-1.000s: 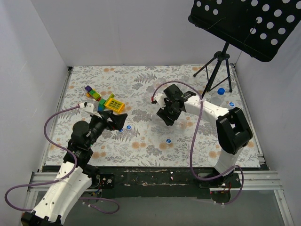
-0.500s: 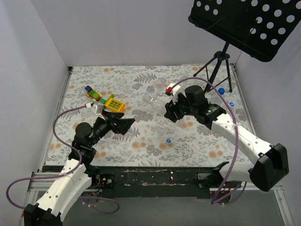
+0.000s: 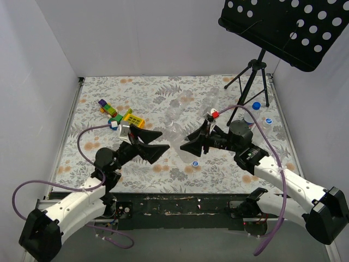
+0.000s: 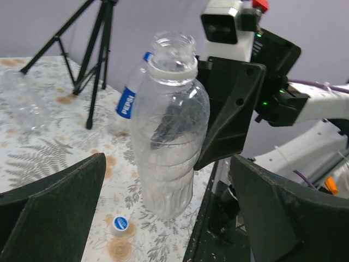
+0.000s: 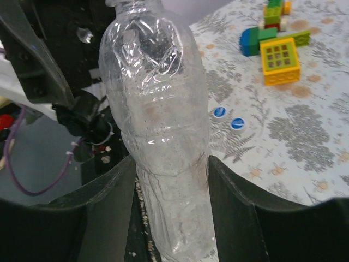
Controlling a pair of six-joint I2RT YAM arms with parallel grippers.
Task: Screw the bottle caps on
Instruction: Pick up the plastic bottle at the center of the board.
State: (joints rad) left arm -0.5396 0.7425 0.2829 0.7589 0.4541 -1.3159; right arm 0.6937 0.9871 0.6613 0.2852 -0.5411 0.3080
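My right gripper (image 5: 172, 180) is shut on a clear bottle (image 5: 158, 125), low on its body, and holds it upright with the neck open and no cap. In the top view the right gripper (image 3: 192, 143) points left at the front centre. My left gripper (image 3: 152, 143) faces it, open wide and empty. The held bottle (image 4: 169, 136) stands just ahead of the left gripper (image 4: 168, 169). A bottle cap (image 3: 195, 163) lies on the table by the bottle's base, also in the left wrist view (image 4: 120, 223). Two more caps (image 5: 219, 112) lie near the blocks.
Two clear bottles (image 3: 185, 101) lie at the table's middle back. A labelled bottle (image 4: 126, 103) with a blue cap stands at the right by the black tripod (image 3: 251, 76). Another capped bottle stands nearby. Toy blocks (image 3: 131, 118) lie at the left. A music stand (image 3: 289, 27) overhangs the back right.
The right arm has risen, its gripper now pointing left with the bottle in it. The left gripper has moved right to face the bottle.
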